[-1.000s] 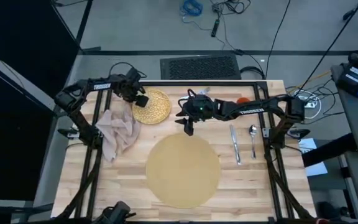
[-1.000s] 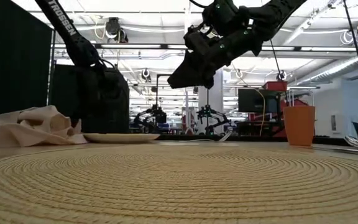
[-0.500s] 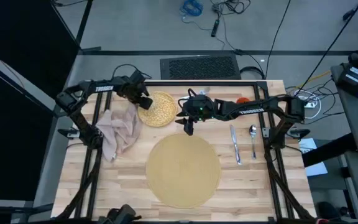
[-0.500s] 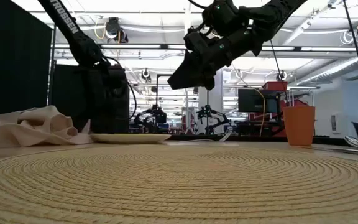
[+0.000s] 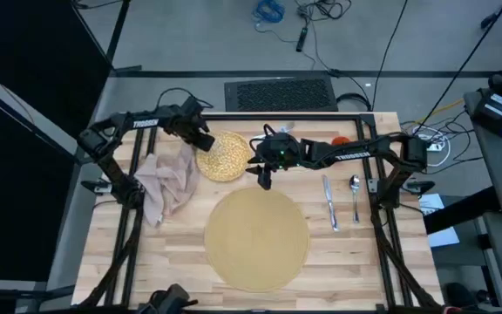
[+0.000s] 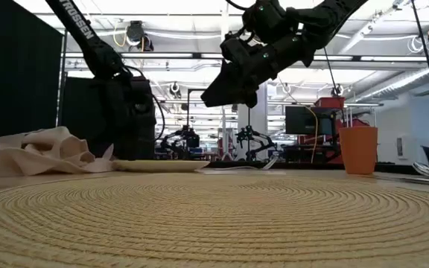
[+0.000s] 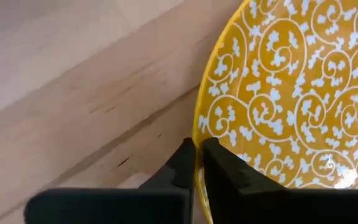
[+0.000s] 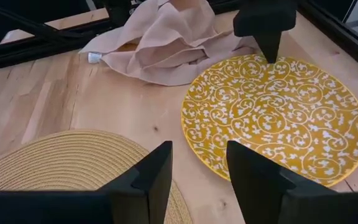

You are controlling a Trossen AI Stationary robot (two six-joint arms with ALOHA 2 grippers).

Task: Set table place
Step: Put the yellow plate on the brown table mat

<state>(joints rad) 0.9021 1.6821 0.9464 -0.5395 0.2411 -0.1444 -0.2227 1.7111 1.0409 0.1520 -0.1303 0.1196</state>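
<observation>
While the left gripper (image 5: 200, 142) pinches the rim of the yellow plate (image 5: 223, 155), its two dark fingers (image 7: 219, 171) are pressed close together with the plate's edge between them, one above the patterned face and one outside the rim, as the left wrist view shows. The plate lies flat on the wooden table (image 5: 172, 253), in the far part of it, left of centre. Just left of the plate, the beige napkin (image 5: 166, 185) lies crumpled in a heap, its near folds running down toward the table's left edge; the right wrist view shows cloth touching or nearly touching the plate's far-left rim.

The right gripper (image 5: 263, 178) hangs above the table just right of the plate, clear of the surface in the low view. Its fingers (image 8: 255, 177) are spread apart with nothing between them, and they point toward the plate.

The big round tan placemat (image 5: 256, 238) lies bare in the middle of the near half of the table, near the plate but apart from it. To its right the knife (image 5: 329, 202) and the spoon (image 5: 355, 195) lie side by side, pointing far to near. The orange cup (image 6: 358, 150) stands upright at the far right, behind the right arm.
</observation>
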